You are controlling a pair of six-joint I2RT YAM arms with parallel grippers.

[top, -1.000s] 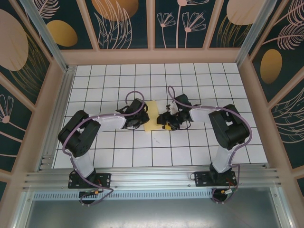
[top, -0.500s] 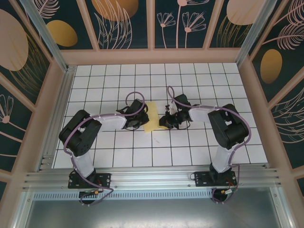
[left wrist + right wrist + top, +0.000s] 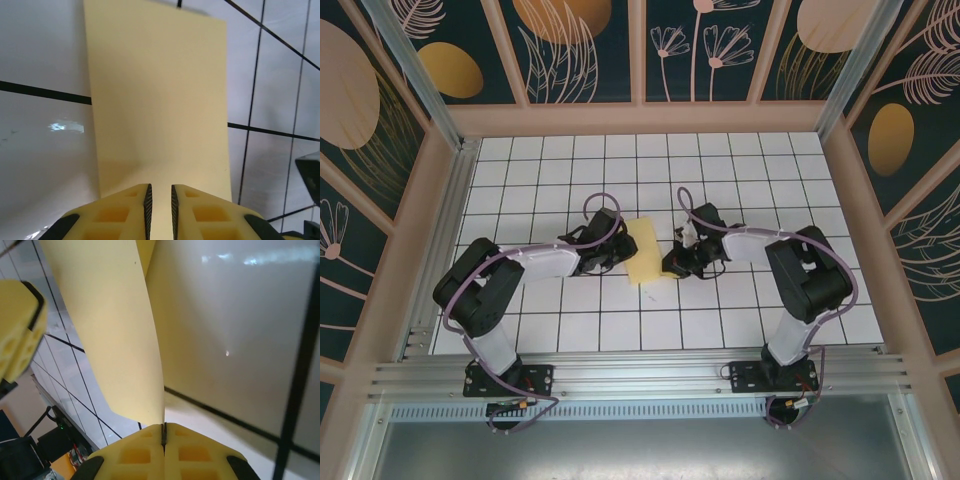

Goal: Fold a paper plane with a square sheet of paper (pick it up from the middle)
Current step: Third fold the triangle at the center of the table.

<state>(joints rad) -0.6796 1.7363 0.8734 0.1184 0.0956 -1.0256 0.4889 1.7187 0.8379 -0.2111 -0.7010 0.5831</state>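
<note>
The pale-yellow square sheet of paper (image 3: 645, 250) sits mid-table between both grippers, folded narrow. In the left wrist view the paper (image 3: 155, 90) stretches away over the tiles and bends up toward my left gripper (image 3: 160, 187), whose jaws stand a narrow slit apart over its near edge. My left gripper (image 3: 620, 252) is at the sheet's left side. My right gripper (image 3: 672, 263) is at its right side. In the right wrist view my right gripper (image 3: 164, 426) is shut on the paper's edge, and the sheet (image 3: 115, 330) curves up and away from the pads.
White tiled floor (image 3: 720, 300) with black grid lines, fenced by wooden walls (image 3: 640, 118) at the back and sides. A yellow finger of the left gripper (image 3: 17, 325) shows beyond the sheet in the right wrist view. Open tiles lie ahead of and behind the arms.
My right gripper has closed on the paper's right edge and drawn slightly toward the near side. The left arm has barely moved, and its jaws have parted a little.
</note>
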